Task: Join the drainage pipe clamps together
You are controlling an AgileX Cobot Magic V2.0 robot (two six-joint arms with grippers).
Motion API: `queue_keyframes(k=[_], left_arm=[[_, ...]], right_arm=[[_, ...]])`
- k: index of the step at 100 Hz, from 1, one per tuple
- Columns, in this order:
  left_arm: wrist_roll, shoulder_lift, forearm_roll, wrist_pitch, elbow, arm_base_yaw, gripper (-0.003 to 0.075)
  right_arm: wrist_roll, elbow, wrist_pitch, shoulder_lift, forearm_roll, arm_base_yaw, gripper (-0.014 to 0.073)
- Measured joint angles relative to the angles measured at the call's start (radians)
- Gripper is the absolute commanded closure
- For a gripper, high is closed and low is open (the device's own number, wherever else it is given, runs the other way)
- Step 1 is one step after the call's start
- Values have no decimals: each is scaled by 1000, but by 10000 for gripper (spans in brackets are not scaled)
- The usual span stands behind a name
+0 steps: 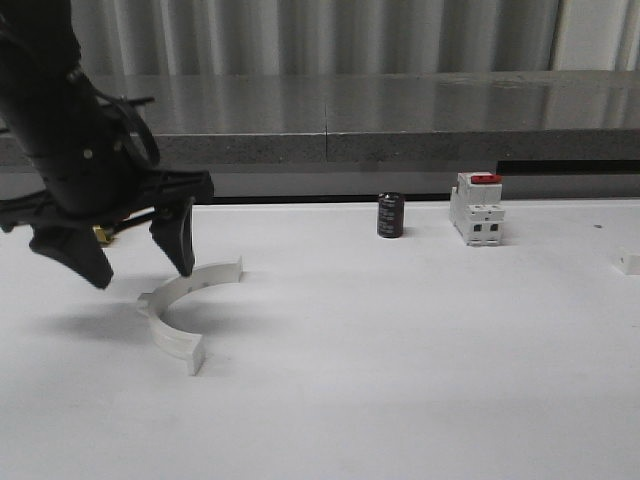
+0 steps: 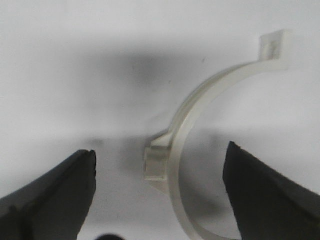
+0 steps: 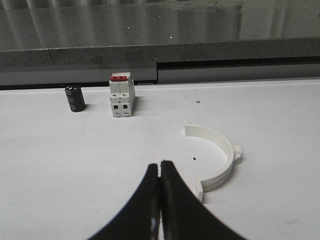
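Observation:
One white half-ring drainage pipe clamp (image 1: 178, 308) lies on the white table at the left, its curve bulging left. My left gripper (image 1: 143, 272) hovers just above the middle of its curve, open and holding nothing. In the left wrist view that clamp (image 2: 186, 122) runs between the spread fingers (image 2: 75, 175), and its small side tab is centred under the left gripper (image 2: 160, 149). The other clamp half (image 3: 223, 152) lies flat just beyond and to one side of my right gripper (image 3: 160, 163), which is shut and empty. A white bit at the front view's right edge (image 1: 628, 263) may be that clamp.
A white boxy breaker with a red switch (image 1: 476, 208) and a small black cylinder (image 1: 390, 215) stand near the table's back edge. Behind them runs a grey ledge (image 1: 400, 120). The same breaker (image 3: 122, 95) and cylinder (image 3: 75, 98) stand beyond the right gripper.

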Motion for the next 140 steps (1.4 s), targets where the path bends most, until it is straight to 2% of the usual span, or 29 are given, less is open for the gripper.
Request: queue_keyframes(k=[21,34,56,76,90,118,130,140], left_arm=[[0,-219,106,-84,64,2,195],[0,-381,161,-131,144,45,195],[0,-708,222,-206,369,156,195],[0,-1006,239,-257,582,167,204],[0,-1191,235,-258,701,167,325],[0,-1456,235,-207,829,167,743],[0,-1503,258,-207,835,167,741],[0,-1507,274,-207,835,167,741]], right_arm=[[0,0,0,0,0,0,660],[0,0,0,0,0,0,660],[0,0,0,0,0,0,660],[0,0,0,0,0,0,660],[0,0,0,0,0,0,660],[0,0,-94,0,2,0,660],[15,-27,-79,0,53,0,660],[19,-116,-20,0,91,0,660]])
